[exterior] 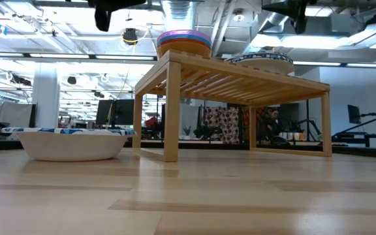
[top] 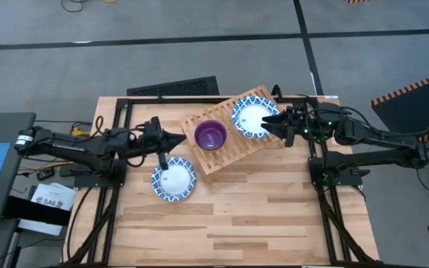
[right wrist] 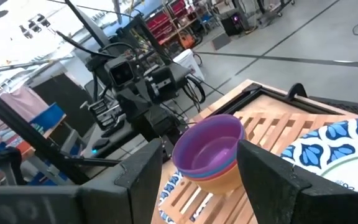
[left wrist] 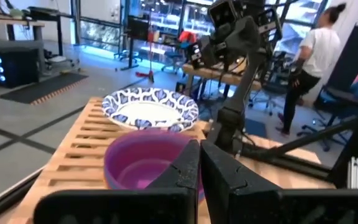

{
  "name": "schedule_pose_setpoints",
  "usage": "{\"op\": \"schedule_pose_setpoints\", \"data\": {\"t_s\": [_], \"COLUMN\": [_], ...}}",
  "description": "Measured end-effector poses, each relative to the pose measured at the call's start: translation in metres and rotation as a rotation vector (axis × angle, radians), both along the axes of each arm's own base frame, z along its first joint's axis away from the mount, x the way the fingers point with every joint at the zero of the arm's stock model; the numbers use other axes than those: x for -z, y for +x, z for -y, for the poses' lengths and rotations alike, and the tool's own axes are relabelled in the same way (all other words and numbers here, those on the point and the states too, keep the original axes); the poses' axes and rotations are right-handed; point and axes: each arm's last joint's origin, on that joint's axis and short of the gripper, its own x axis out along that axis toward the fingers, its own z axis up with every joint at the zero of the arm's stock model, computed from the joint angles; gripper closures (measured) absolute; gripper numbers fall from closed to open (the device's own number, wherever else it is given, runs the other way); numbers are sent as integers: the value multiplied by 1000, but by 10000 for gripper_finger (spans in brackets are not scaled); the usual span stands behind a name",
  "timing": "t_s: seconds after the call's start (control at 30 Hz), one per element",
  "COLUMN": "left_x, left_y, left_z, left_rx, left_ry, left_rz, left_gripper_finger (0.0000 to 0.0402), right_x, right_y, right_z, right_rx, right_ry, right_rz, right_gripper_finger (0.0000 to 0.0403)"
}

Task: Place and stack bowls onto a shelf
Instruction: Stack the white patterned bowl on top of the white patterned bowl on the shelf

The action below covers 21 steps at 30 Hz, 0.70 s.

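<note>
The slatted wooden shelf [top: 229, 152] [exterior: 240, 78] stands on its legs, skewed, at the table's far middle. On it sit a stack of small plastic bowls with purple on top [top: 210, 135] [exterior: 183, 42] [right wrist: 213, 146] and a blue-rimmed white bowl [top: 253, 117] [exterior: 260, 60] [left wrist: 149, 111]. Another blue-rimmed bowl [top: 174, 179] [exterior: 70, 142] rests on the tabletop, left of the shelf. My left gripper [top: 179, 139] [left wrist: 201, 174] is shut, raised, left of the purple stack. My right gripper [top: 269, 123] [right wrist: 201, 180] is open, raised over the shelf's right end beside the patterned bowl.
The near half of the wooden tabletop [top: 259, 223] lies bare. Black frame rails [top: 319, 171] run along the table's left and right sides, and a dark mat [top: 173, 87] lies at the far edge. A person [left wrist: 316, 56] stands in the room beyond.
</note>
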Motion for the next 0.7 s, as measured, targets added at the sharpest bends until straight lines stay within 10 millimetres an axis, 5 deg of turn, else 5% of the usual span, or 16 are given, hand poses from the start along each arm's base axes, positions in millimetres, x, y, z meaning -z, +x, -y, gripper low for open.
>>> {"op": "schedule_pose_setpoints", "data": {"t_s": [0.27, 0.5, 0.7], "left_x": [5, 10, 46], "left_y": [-11, -18, -12], "left_z": [1, 16, 50], "left_rx": [86, 303, 448], "left_ry": [37, -92, -202], "left_rz": [-189, -461, -781], "left_gripper_finger": [380, 278, 197], "right_x": [0, 0, 0], "right_y": [0, 0, 0], "right_z": [0, 0, 0], "right_rx": [-1, 0, 7], "right_ry": [11, 22, 37], "right_rz": [-1, 1, 4], "right_gripper_finger": [171, 171, 171]}}
